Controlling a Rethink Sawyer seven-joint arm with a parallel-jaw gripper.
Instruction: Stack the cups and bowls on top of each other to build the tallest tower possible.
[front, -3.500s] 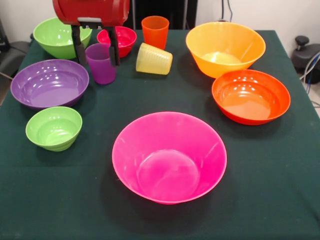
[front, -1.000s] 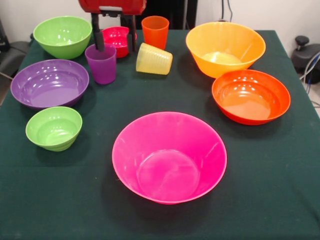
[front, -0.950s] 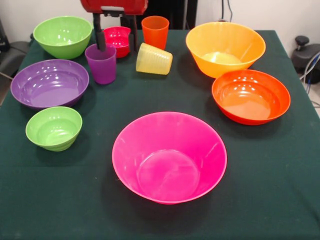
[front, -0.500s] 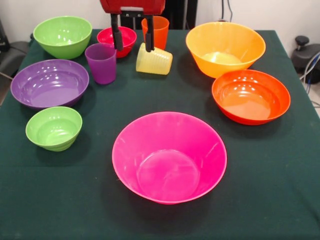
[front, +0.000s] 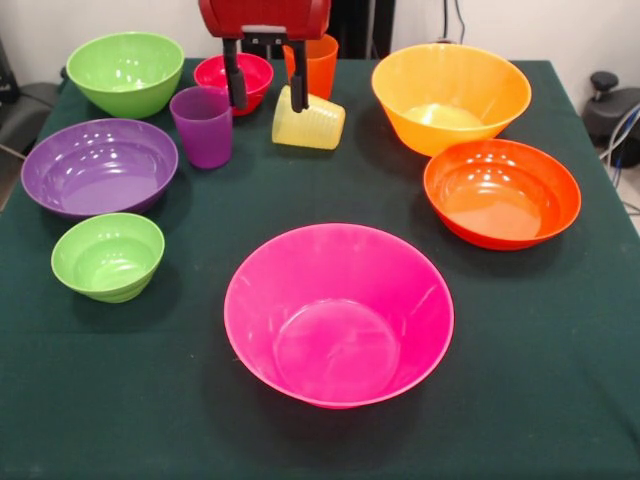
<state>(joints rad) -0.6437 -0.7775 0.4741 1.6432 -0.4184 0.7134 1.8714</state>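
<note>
Yellow cup (front: 309, 118) lies tipped on its side on the green tablecloth (front: 540, 380), between the upright purple cup (front: 202, 126) and the yellow-orange bowl (front: 451, 97). Gripper (front: 268, 93) hangs above it, fingers spread and empty; one finger (front: 298, 80) overlaps the cup's rim, contact unclear. Orange cup (front: 318, 62) stands behind. Large pink bowl (front: 338, 313) sits empty, nearest the camera.
</note>
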